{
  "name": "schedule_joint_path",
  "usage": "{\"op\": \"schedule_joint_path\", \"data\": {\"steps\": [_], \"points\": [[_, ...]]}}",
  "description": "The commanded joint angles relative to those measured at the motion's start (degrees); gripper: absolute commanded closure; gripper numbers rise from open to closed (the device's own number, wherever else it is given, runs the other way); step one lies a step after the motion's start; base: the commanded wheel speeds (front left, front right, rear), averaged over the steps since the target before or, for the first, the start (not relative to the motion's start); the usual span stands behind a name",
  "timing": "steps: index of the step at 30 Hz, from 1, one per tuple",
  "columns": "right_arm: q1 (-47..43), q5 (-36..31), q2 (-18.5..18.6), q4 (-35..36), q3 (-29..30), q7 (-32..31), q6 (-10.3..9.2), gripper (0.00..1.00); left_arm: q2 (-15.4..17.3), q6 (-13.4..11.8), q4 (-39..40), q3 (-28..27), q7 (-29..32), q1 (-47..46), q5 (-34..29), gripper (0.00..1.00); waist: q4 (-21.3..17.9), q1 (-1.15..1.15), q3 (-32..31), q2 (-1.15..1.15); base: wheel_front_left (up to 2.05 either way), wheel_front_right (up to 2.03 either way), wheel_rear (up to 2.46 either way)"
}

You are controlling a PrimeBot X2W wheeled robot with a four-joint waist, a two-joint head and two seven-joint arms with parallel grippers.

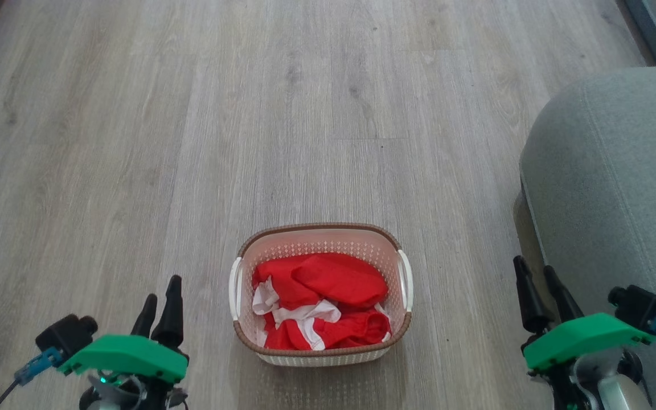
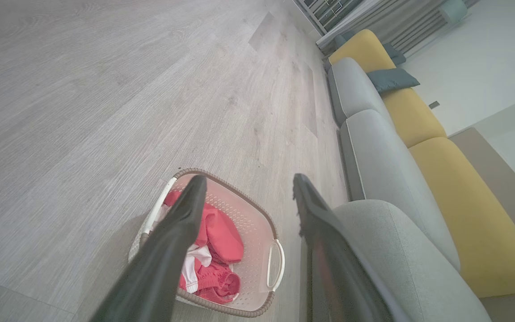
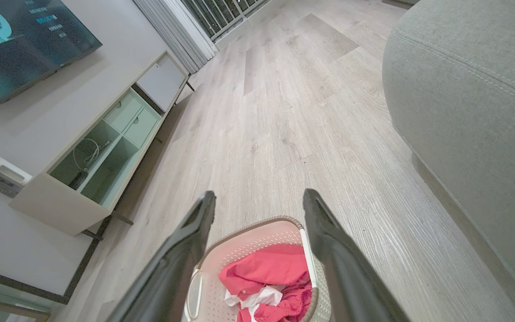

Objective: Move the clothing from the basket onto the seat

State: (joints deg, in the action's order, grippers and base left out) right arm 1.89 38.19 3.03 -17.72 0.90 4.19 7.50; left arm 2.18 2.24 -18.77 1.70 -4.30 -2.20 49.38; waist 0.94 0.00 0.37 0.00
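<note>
The red clothing (image 1: 322, 299) lies heaped in the basket (image 1: 316, 226) on the floor (image 1: 191, 114), squarely between the arms — handy for either. The left tool (image 1: 162, 289) and right tool (image 1: 533, 265) hang spread wide, holding nothing, poised to reach in. The grey seat (image 1: 618, 171) sits close on the right.

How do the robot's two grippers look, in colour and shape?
The left gripper and the right gripper look alike: two long tapering black fingers on a bright green plastic housing, with a black camera block and a blue connector beside it.
</note>
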Motion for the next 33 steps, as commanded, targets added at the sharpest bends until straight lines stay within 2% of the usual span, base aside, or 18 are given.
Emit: {"op": "schedule_joint_path", "data": {"steps": [1, 33], "points": [[3.23, -1.87, 1.01, 1.61, -0.98, 0.76, -0.01, 0.0, 0.46, -0.35, 1.96, -0.7, -0.71, -2.97, -1.68, 0.0, 0.0, 0.0, 0.0, 0.0, 0.0, 0.0, 0.0], [3.65, -25.91, 0.61, 0.74, -1.6, 6.16, -0.01, 0.0, 0.59, -2.59, 1.7, 0.72, -6.08, -3.3, -24.11, 0.0, -0.03, 0.0, 0.14, 0.0, 0.0, 0.0, 0.0]]}}
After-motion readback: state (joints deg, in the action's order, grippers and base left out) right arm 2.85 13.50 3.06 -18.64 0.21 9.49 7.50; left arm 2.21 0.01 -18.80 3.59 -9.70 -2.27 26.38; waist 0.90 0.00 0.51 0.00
